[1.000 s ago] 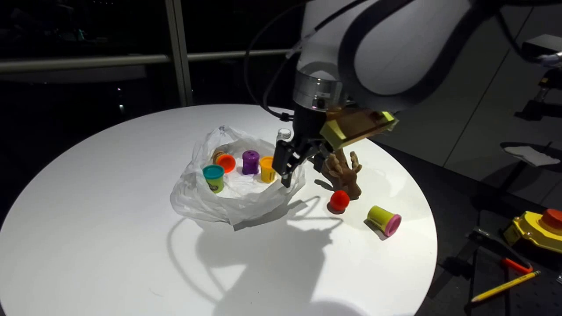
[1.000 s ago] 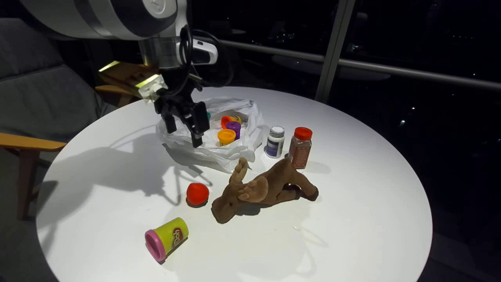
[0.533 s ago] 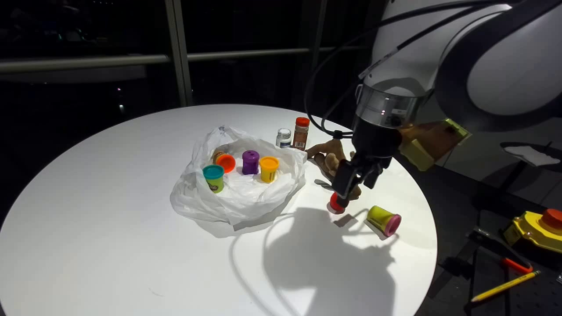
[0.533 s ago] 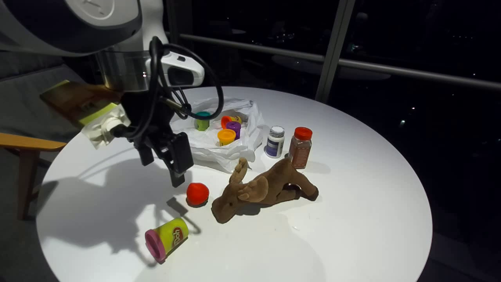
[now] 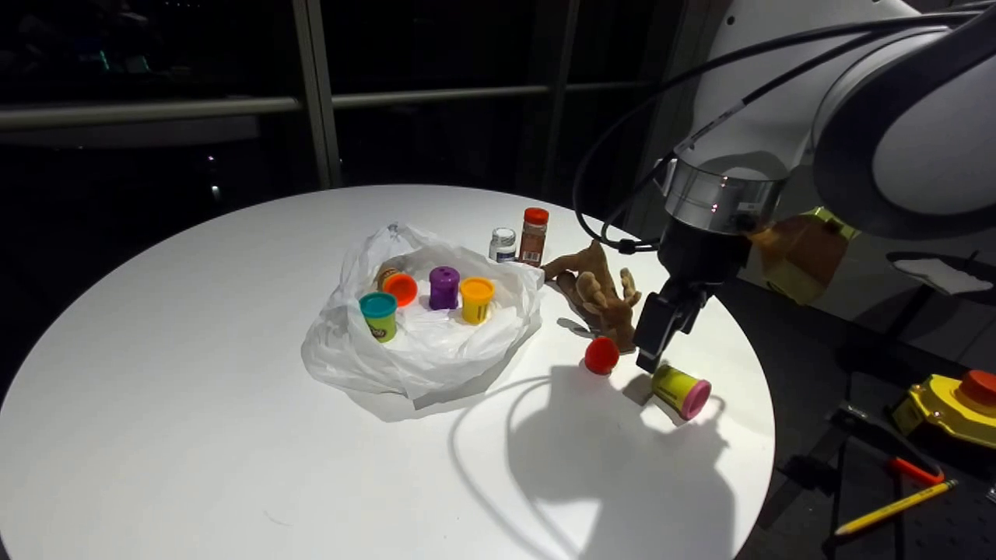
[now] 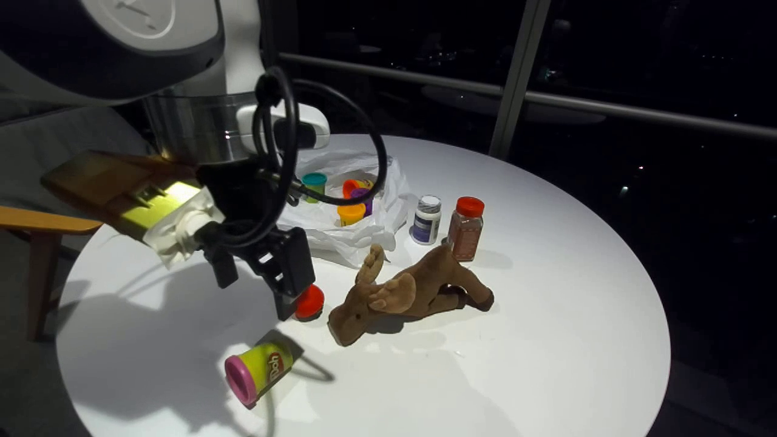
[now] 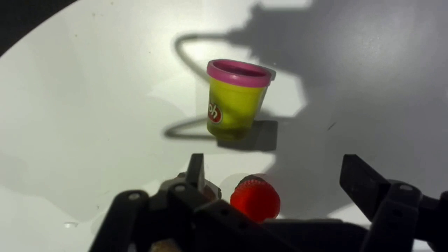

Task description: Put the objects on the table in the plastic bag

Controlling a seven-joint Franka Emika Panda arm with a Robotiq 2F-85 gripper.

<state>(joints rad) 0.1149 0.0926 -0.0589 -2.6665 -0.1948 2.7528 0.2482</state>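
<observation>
plastic bag point(image 5: 428, 346), wrinkled, translucent

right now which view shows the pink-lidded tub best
The wrist view: the pink-lidded tub is largest, uncovered. In both exterior views it looks smaller, on its side; an exterior view shows its label fuller.

Both exterior views look obliquely down across the white table point(image 5: 194, 373) and share the plastic bag point(image 5: 436, 369). In an exterior view, the arm point(image 5: 766, 128) enters at upper right. In an exterior view, the brown plush animal point(image 6: 428, 282) lies near frame centre, nearer the lens than the bag; the arm enters at upper left. The wrist view faces down at close range, the gripper point(image 7: 273, 164) at its lower edge; all three views share the pink-lidded tub point(image 7: 234, 105).
</observation>
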